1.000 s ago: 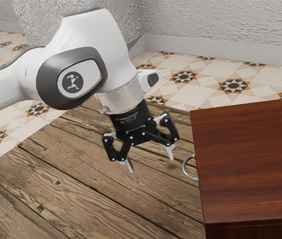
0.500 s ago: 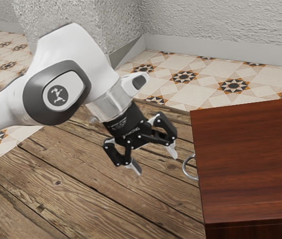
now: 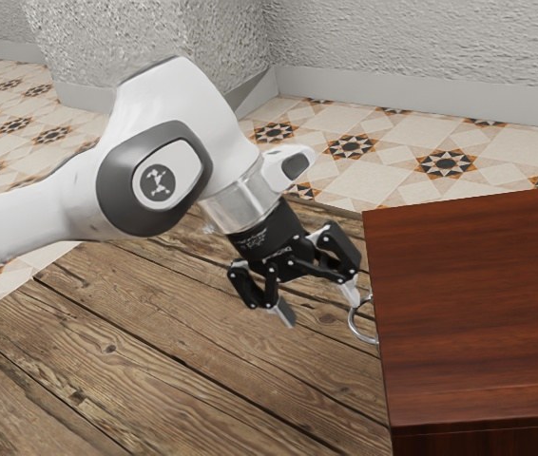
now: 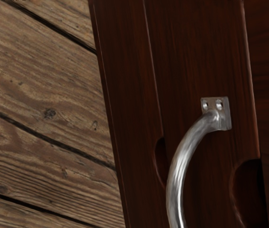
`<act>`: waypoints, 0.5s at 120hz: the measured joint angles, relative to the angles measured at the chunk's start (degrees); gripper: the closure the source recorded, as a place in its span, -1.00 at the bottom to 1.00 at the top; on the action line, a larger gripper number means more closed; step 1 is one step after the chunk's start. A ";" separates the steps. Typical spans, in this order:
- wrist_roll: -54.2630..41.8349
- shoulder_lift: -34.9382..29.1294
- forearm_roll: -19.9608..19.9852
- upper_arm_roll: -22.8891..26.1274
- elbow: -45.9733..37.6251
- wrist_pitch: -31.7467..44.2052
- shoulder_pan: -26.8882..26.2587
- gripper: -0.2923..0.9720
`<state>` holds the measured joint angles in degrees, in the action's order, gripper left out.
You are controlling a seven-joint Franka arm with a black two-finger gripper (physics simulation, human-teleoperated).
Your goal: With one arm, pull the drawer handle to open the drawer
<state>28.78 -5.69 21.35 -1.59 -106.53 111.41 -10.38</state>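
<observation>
Cabinet (image 3: 469,313) of dark red wood stands on a plank floor (image 3: 107,380). The white arm (image 3: 155,180) reaches toward the cabinet's front, with the black gripper (image 3: 319,309) close to that face, jaws spread wide and holding nothing. A curved metal handle (image 3: 359,321) juts from the cabinet's front, with the nearer finger just beside it.

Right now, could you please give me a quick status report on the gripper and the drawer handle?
Gripper open, hovering beside the cabinet. Drawer handle not gripped, close beside the gripper. Nothing seen between them.
</observation>
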 joint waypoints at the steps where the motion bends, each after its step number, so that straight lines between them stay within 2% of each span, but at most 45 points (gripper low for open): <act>1: -0.18 0.18 0.08 0.00 0.05 0.09 0.00 -0.49; 60: -7.88 0.99 1.99 -0.79 -1.33 1.56 0.03 -0.41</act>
<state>20.90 -4.71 23.34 -2.38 -107.86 112.96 -10.35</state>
